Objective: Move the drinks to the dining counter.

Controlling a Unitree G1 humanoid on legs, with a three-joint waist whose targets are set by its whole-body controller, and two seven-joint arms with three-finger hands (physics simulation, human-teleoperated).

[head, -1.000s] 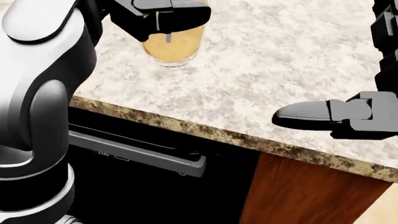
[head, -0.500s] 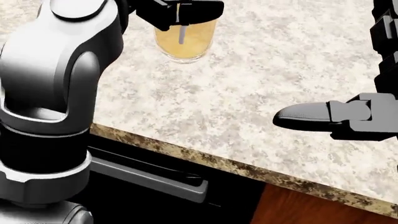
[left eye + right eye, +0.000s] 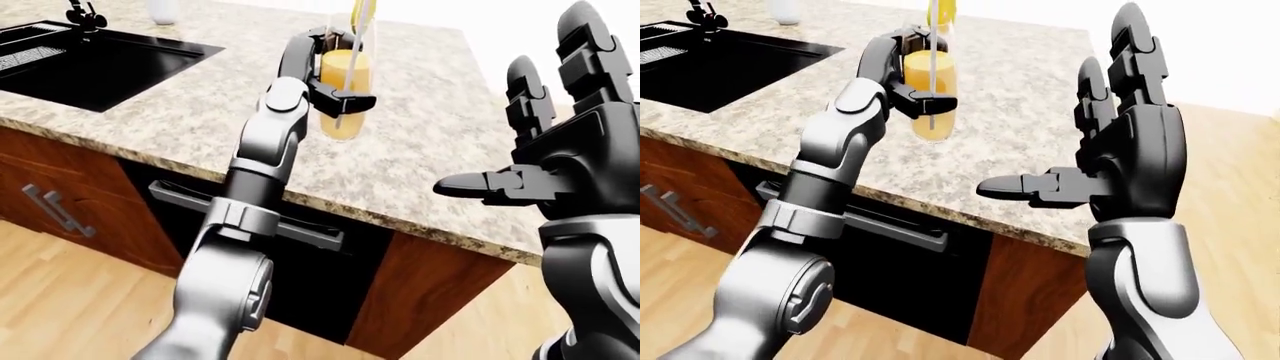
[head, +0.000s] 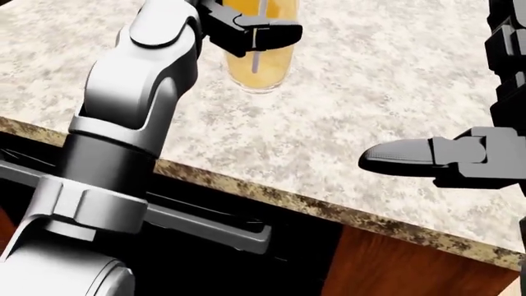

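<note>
A tall glass of orange drink (image 3: 345,112) with a straw and a lemon slice on its rim stands upright over the speckled granite counter (image 3: 430,157). My left hand (image 3: 338,88) is shut on the glass, its dark fingers (image 4: 254,34) wrapped round the upper half. Whether the glass base touches the counter does not show. My right hand (image 3: 1080,142) is open to the right of the glass and apart from it, fingers spread upward and thumb (image 4: 402,155) pointing left over the counter edge.
A black sink (image 3: 90,64) with a faucet (image 3: 85,15) is set in the counter at upper left, with a white object (image 3: 163,9) behind it. Under the counter are a black dishwasher with a grey handle (image 3: 300,232), wooden cabinets (image 3: 60,202) and a wood floor.
My left arm has reached further over the counter, and the glass sits a little further right in the head view. The picture shifted slightly. The right hand holds its place.
</note>
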